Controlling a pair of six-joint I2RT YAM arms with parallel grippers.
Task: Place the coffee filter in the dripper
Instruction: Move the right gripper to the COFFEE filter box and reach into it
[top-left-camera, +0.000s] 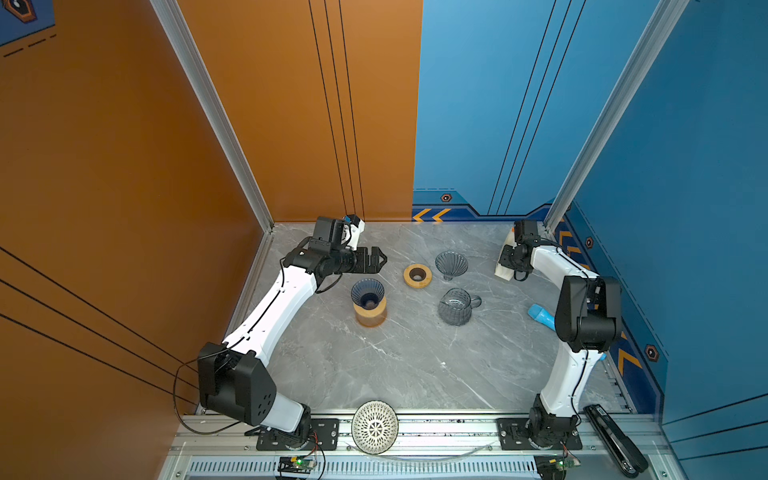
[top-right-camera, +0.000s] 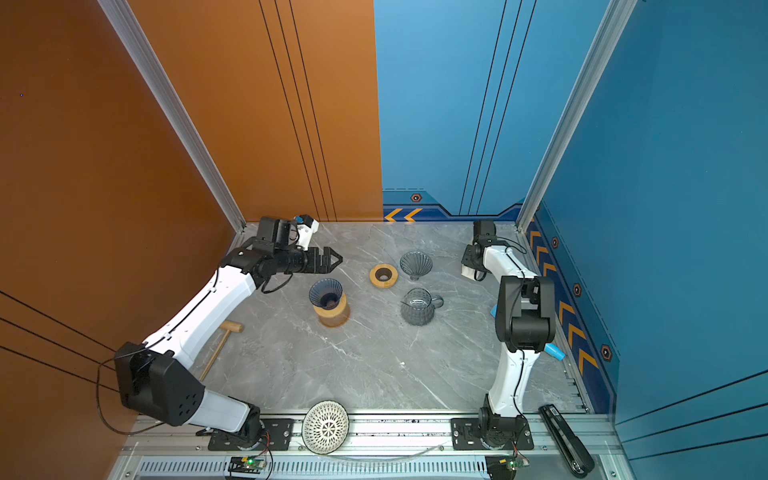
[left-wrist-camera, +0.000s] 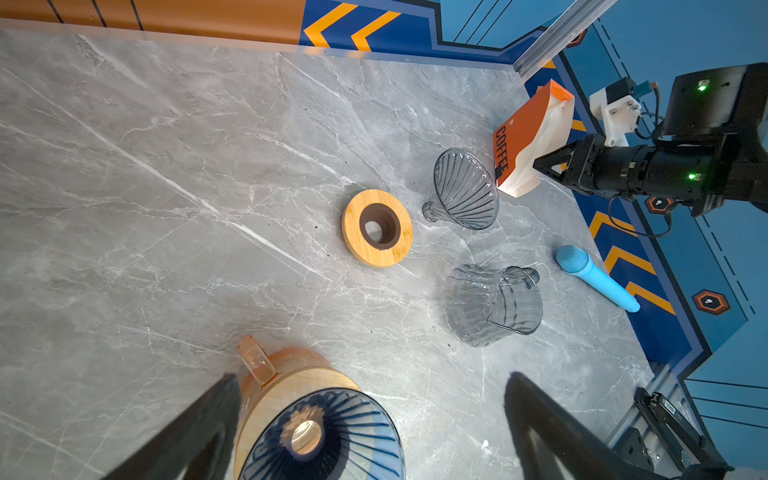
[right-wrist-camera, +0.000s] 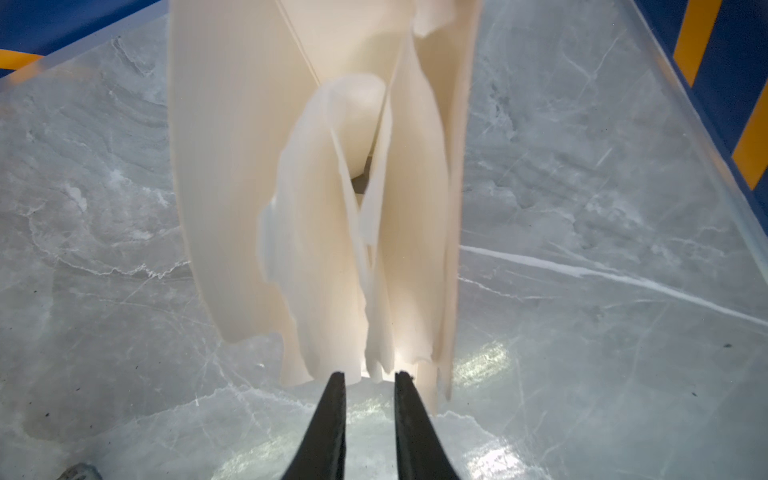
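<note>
Left end effector (top-left-camera: 381, 259) gapes wide; right end effector (right-wrist-camera: 368, 376) shows jaws narrowly apart.

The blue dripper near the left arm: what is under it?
A wooden collar on an orange glass jug. The dripper holds no filter; the jug's contents are hidden.

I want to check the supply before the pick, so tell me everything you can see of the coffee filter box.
The coffee filter box is an orange holder with a white base, lettered COFFEE in black, standing on the table near the far right corner, beside the clear glass dripper. Creamy paper filters fan from it. The right gripper has its jaws narrowly apart at their edges.
</note>
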